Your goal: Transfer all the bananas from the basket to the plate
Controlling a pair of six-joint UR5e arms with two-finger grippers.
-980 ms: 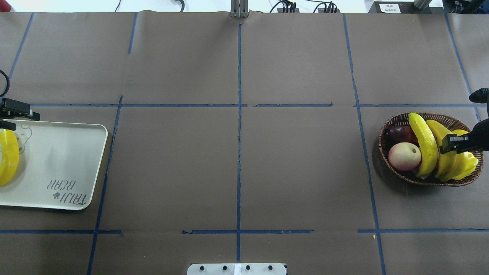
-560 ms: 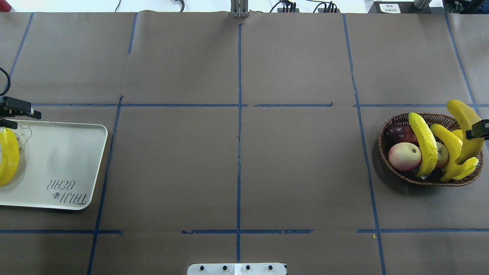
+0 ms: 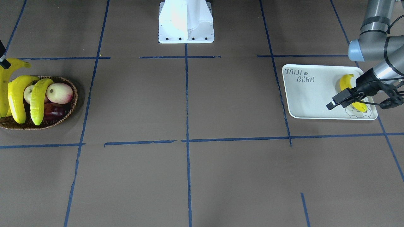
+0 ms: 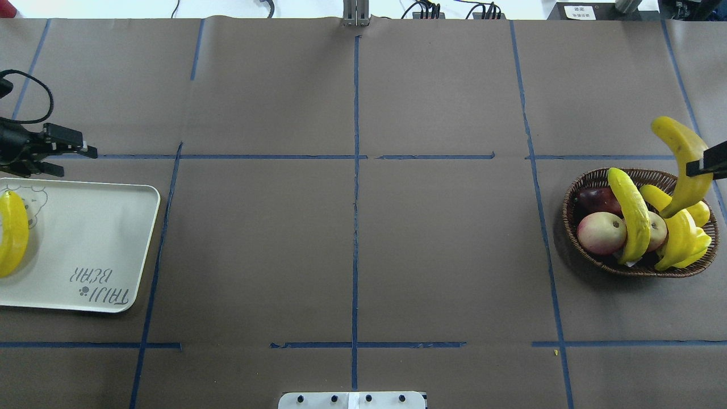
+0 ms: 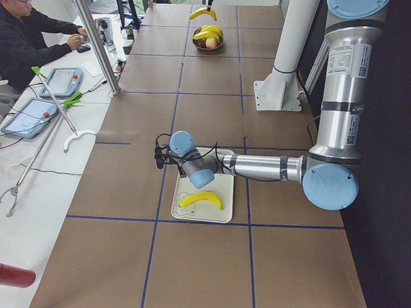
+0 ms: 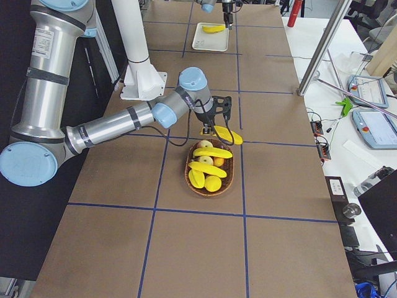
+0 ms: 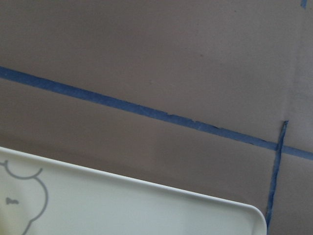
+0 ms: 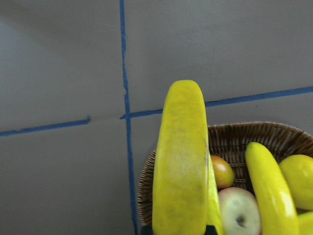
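Banana [image 4: 679,147] hangs clear above the basket [image 4: 569,227] at the table's [image 4: 443,255] right end, right fingers [image 4: 702,166] clenched around its middle, presumably for balance in transit. Two bananas [image 4: 631,218] lie in the basket. Left fingers [image 4: 84,150], spread and empty, hover just beyond the plate's [image 4: 102,238] far edge, clear of the one banana [image 4: 12,233] on it.

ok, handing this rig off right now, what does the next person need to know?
Left gripper: open, empty, by the plate's bear-drawing corner.
Right gripper: shut on the held banana, in the air over the basket's rim.
Done: one plated banana lies on the plate.
Left: place the held banana, then move the two basket bananas, lying among other fruit.
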